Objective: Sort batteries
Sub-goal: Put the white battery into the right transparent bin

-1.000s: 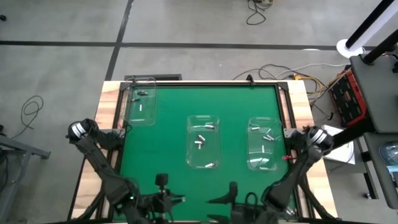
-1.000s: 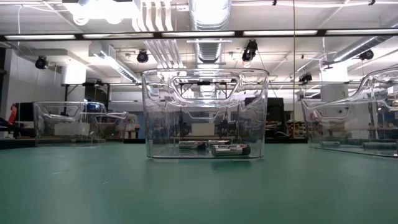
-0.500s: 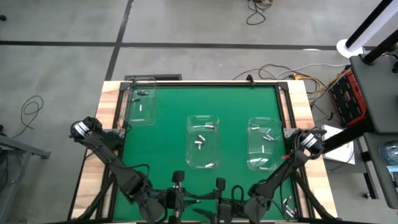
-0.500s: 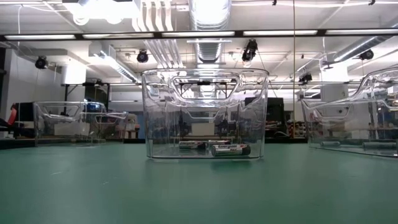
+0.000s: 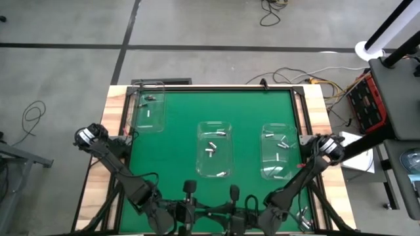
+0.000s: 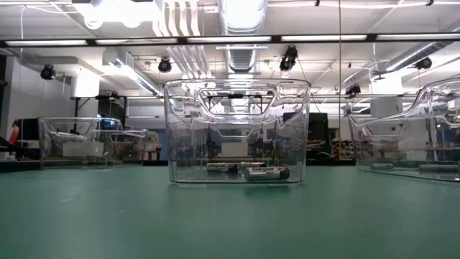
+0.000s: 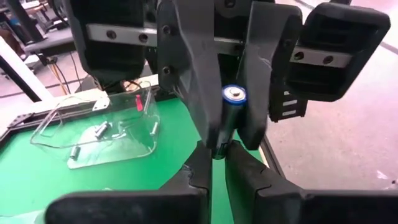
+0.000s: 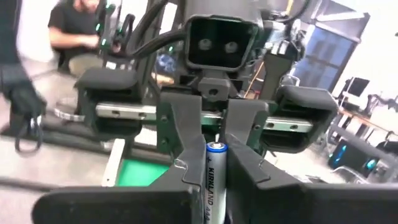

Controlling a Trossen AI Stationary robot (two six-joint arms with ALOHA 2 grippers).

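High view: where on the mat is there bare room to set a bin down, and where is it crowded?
Bare: the mat left of the middle bin, nearer than the left bin; also the far strip beyond the middle bin and right bin. Crowded: the near edge, where the left tool and right tool grip one battery.

Three clear bins [image 5: 214, 149] on the table hold about twelve batteries [image 5: 210, 145]; two arms [image 5: 118, 172].
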